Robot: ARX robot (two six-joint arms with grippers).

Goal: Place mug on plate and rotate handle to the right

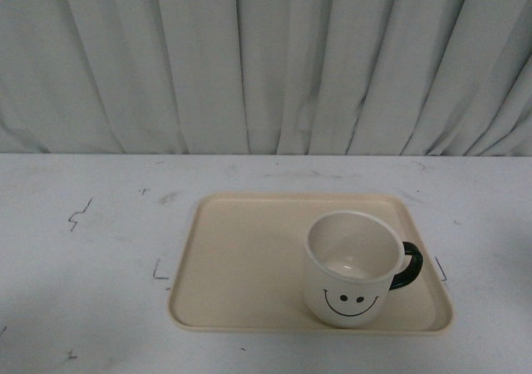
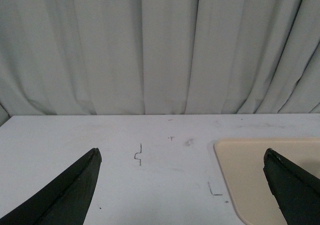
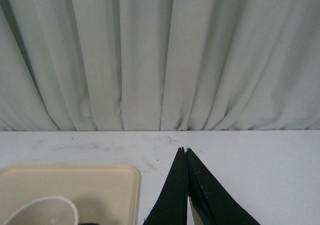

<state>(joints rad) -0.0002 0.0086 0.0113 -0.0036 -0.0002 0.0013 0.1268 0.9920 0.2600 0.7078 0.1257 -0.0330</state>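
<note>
Both pincers grip nothing: left pincer gapes wide, right pincer is pressed closed. Between them, one mug stands on one plate, its single handle toward the right pincer.

Looks like lab/test setup: plain white desk w/ pen marks, pale grey curtain closing off whole backdrop.

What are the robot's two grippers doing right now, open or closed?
Left gripper: open, holding nothing.
Right gripper: closed, holding nothing.
</note>
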